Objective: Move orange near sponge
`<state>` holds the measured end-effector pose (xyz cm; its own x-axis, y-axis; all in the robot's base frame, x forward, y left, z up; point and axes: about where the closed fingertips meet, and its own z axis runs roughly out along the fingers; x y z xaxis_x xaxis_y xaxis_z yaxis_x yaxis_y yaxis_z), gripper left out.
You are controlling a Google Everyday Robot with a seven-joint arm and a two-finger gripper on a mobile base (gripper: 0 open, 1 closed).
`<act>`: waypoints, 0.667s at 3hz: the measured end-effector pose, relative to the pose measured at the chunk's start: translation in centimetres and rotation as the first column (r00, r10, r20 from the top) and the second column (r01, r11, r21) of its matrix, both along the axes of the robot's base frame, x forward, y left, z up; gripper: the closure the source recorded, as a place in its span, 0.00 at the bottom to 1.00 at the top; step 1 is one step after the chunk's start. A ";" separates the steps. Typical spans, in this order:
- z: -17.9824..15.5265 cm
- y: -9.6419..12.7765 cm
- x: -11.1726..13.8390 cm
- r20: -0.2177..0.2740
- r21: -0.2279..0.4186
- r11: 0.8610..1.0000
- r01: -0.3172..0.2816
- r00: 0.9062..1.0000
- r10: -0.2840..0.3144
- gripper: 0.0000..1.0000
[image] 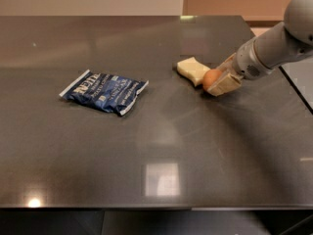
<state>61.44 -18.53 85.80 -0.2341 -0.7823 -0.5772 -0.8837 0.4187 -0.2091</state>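
Note:
The orange (211, 77) is a small round fruit on the dark table, right against the near-right side of the sponge (191, 69), a pale cream block with wavy sides. My gripper (217, 81) reaches in from the right, low at the tabletop, and its fingers (226, 84) sit around the orange. The orange lies loose by them, with its left half showing.
A blue crinkled snack bag (103, 91) lies left of centre on the dark table (161, 146). The table's right edge runs just past my arm (274, 48). A pale wall stands behind the far edge.

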 end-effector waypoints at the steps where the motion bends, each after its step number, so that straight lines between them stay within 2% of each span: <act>1: -0.7 -0.3 -0.2 -0.012 0.003 1.000 -0.001 1.000 0.001 0.39; 2: -1.2 -0.4 -0.3 -0.022 0.007 1.000 -0.006 1.000 0.006 0.14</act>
